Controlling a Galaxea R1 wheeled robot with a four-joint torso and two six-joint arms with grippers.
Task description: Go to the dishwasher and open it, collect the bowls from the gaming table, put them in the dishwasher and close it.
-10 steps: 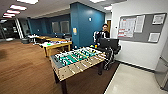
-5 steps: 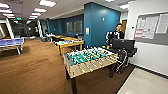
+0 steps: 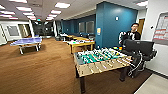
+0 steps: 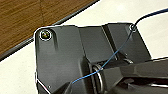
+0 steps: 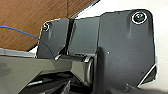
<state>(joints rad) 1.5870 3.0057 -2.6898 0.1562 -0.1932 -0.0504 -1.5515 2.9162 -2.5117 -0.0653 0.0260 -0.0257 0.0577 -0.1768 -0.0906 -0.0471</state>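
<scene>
Bowls (image 3: 120,48) possibly, small orange and yellow blurs just beyond football table (image 3: 100,61), which stands across the way on brown floor (image 3: 45,72). One person (image 3: 132,35) behind black rig (image 3: 138,47); one table-tennis table (image 3: 26,42) far off. Both wrists above brown-to-pale floor seam. Left gripper, right gripper: cannot tell whether apart.

Noticeboard (image 3: 162,30) cut by right edge
</scene>
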